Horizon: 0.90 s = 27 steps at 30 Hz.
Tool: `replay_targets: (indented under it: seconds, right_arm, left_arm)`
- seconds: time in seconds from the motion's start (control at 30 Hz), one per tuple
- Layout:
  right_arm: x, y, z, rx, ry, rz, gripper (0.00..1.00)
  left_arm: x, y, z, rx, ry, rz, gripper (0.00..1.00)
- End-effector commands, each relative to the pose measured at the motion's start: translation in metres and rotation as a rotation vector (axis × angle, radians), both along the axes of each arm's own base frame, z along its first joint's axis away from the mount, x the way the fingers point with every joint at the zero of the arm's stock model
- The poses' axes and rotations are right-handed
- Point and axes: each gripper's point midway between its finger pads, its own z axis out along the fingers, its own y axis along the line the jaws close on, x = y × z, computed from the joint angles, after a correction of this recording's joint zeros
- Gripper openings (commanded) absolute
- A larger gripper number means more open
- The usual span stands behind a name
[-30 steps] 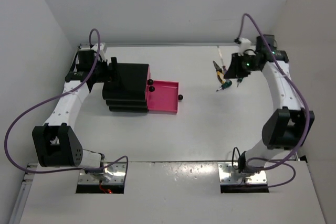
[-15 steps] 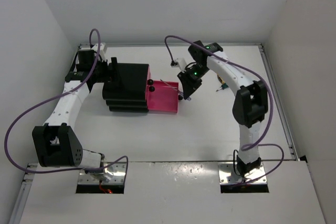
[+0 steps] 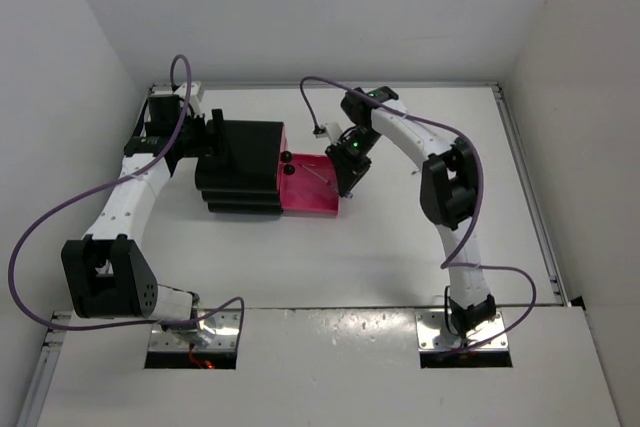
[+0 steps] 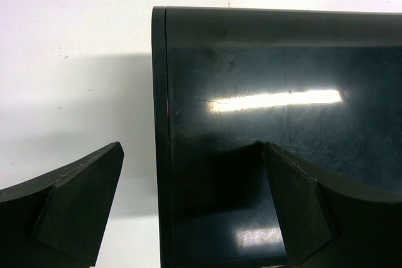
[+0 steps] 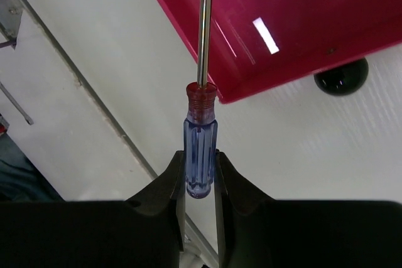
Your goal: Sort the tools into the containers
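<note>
1. Now the right pincer (image 5: 200, 162) grips narrow on the blue handle of a screwdriver (image 5: 201, 136), whose metal shaft crosses the rim of the open pink drawer (image 5: 301, 23).
2. Handle and pincer hang outside the drawer's corner, over the worktop (image 5: 282, 155), near the black knob (image 5: 341, 75).
3. Meanwhile the left pincer (image 4: 191, 150) stands wide, straddling the black cabinet (image 4: 282, 92) edge towards the worktop's far-left corner.
4. Bare worktop lies between drawer and near edge.
</note>
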Motion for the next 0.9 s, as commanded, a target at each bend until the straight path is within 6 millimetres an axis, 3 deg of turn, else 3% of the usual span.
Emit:
replay_targets:
  seconds: [0.0, 0.27, 0.5, 0.87]
  right_arm:
    - [0.011, 0.017, -0.002, 0.023, -0.021, -0.008, 0.00]
    - [0.025, 0.025, -0.026, -0.002, -0.021, -0.024, 0.00]
    - [0.044, 0.032, -0.029, 0.003, -0.082, -0.062, 0.00]
    - [0.053, 0.044, -0.044, -0.007, -0.098, -0.072, 0.00]
  left_arm:
    - [-0.009, 0.001, -0.016, 0.010, 0.058, -0.009, 1.00]
    - [-0.008, 0.001, -0.019, 0.010, 0.067, -0.009, 1.00]
    - [-0.010, 0.001, -0.023, 0.009, 0.076, -0.010, 1.00]
    - [-0.010, 0.001, -0.029, 0.009, 0.085, -0.010, 1.00]
